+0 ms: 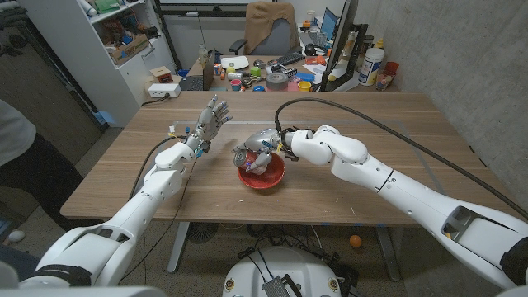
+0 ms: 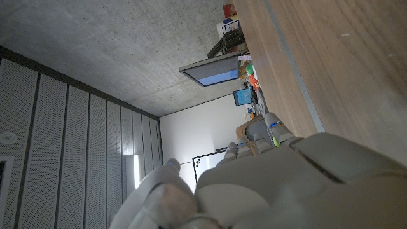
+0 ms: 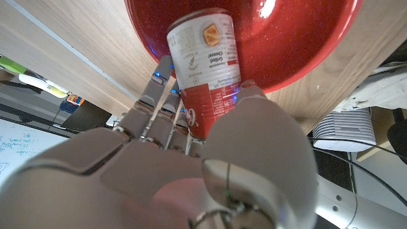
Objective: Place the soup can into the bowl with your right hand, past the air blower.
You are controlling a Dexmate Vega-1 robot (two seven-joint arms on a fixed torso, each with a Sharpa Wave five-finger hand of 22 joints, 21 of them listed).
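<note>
Behind the wooden table [image 1: 388, 132] we see a cluttered desk. Our right hand [image 1: 257, 151] grips the soup can [image 3: 206, 67] (red and white) over the red bowl [image 1: 272, 176] near the table's front edge. Our left hand [image 1: 210, 117] hovers, fingers spread.

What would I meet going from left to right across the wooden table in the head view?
The robot's raised left hand → the red round bowl, where the right hand holds the red-and-white soup can → the white right arm.
</note>
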